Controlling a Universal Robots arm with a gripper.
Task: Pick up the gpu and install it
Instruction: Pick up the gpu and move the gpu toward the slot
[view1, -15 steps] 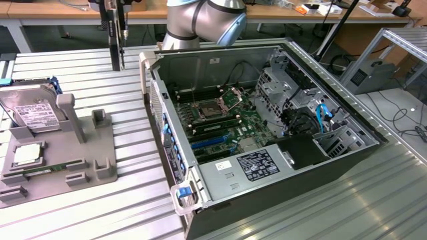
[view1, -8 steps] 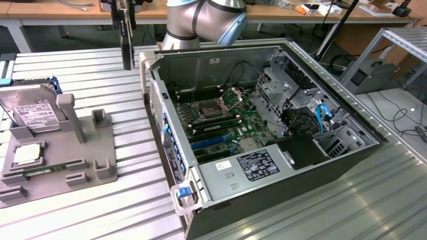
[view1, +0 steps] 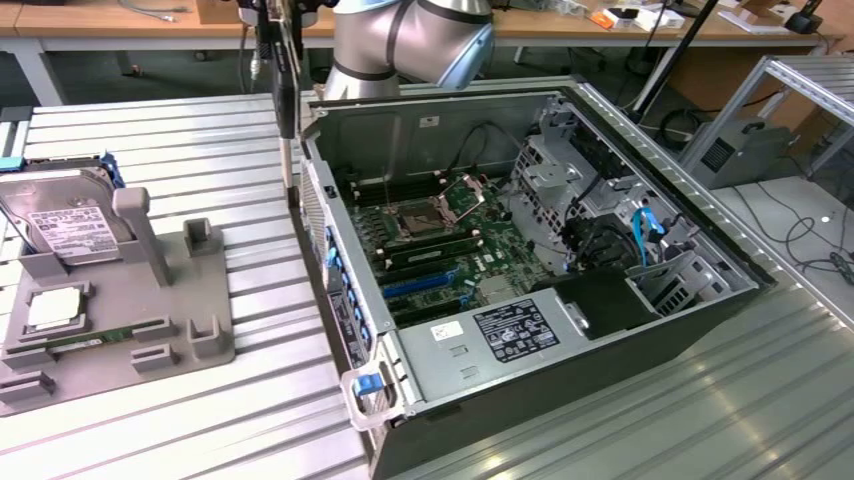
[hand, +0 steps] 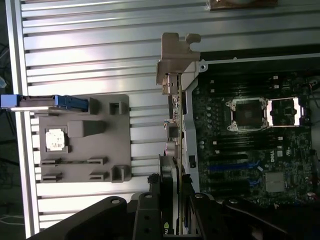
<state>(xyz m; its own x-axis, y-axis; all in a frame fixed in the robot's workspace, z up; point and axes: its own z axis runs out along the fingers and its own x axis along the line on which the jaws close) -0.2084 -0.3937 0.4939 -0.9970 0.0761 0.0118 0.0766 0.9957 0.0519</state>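
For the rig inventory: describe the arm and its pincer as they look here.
The arm is made of thick, rounded, silver-grey cylindrical segments with a smooth metallic sheen. The pincer is matt black, built from angular linkage plates with round bolt heads set along them.

The work surface is a table (view1: 147, 130) made of ribbed aluminium profiles, with long grooves running across it. Two things rest directly on it. Toward the exterior view's left lies a flat grey plastic holder (view1: 200, 345) with slots and posts. Near it but not touching, toward the right, lies an open computer case (view1: 601, 400), its inside facing up.
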